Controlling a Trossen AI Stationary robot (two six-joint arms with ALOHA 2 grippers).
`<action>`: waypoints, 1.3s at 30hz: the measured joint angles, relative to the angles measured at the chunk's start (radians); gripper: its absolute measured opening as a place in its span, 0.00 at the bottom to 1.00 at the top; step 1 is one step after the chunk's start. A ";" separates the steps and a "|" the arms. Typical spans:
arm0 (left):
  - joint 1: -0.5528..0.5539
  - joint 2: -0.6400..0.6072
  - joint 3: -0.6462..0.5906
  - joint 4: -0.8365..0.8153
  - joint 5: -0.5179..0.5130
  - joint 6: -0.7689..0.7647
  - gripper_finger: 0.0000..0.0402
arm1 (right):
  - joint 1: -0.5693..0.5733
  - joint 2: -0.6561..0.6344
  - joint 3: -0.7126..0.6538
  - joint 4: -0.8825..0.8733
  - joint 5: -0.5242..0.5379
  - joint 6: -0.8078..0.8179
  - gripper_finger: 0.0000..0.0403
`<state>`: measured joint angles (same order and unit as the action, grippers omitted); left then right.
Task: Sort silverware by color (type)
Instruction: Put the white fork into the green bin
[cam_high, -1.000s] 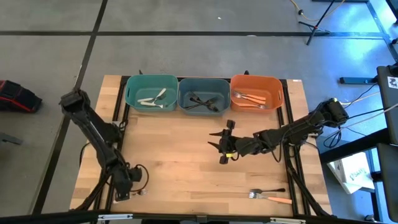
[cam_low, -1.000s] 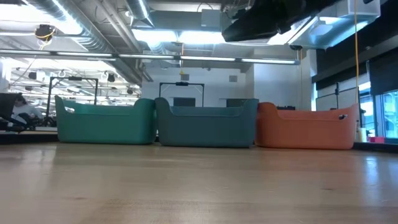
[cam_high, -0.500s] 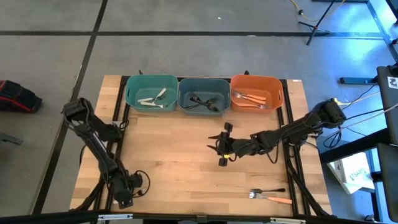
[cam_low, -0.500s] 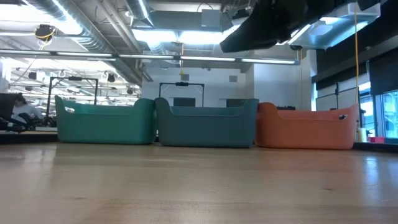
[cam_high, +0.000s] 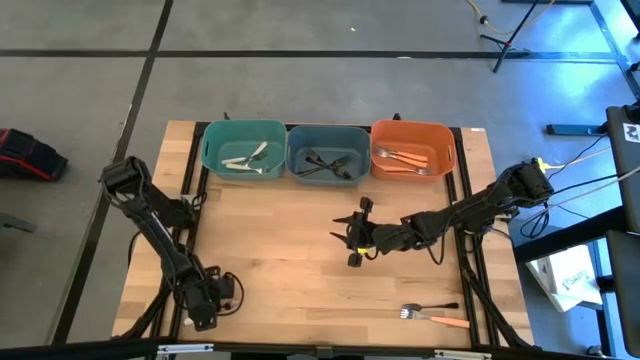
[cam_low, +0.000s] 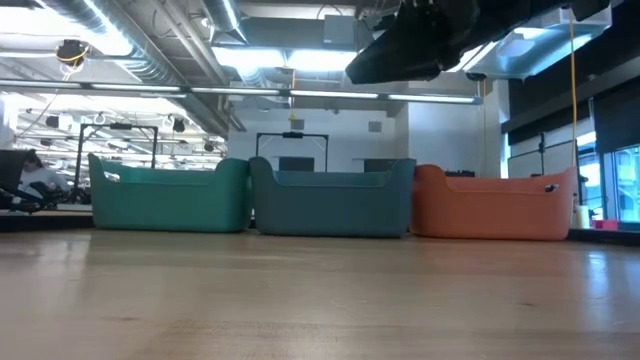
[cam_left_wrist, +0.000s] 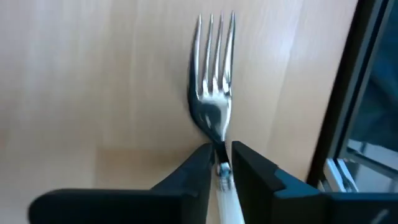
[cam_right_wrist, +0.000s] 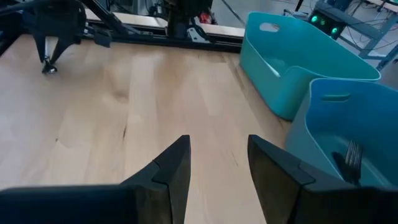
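Left tool (cam_left_wrist: 217, 163), formerly wider, now clenches the white-handled metal fork (cam_left_wrist: 214, 106) at the wooden desk's (cam_high: 280, 250) 7 o'clock corner; right tool (cam_right_wrist: 217, 163) remains released.

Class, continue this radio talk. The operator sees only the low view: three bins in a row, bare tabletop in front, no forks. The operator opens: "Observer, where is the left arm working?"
Observer: The left gripper is low at the table corner on its own side, farthest from the bins, at the neck of a white-handled fork.
Operator: Any forks lying elsewhere?
Observer: Two, side by side near the opposite corner of that edge: a black-handled fork and an orange-handled fork.
Operator: And the right arm?
Observer: The right gripper hangs over the table's middle, jaws open and empty.
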<state>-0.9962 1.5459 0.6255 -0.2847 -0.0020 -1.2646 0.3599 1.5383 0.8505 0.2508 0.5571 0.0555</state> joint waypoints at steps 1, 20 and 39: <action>0.000 0.000 0.000 0.001 -0.015 0.013 0.14 | 0.000 0.000 0.000 0.000 0.000 0.000 0.37; 0.133 0.010 -0.010 0.001 -0.397 0.425 0.07 | 0.001 0.000 0.000 0.000 -0.026 0.000 0.37; 0.423 0.011 -0.011 0.115 -0.444 0.701 0.19 | 0.000 0.000 0.000 0.000 -0.060 0.026 0.37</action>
<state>-0.5733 1.5566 0.6144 -0.1698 -0.4464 -0.5632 0.3595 1.5379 0.8505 0.2508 0.4968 0.0814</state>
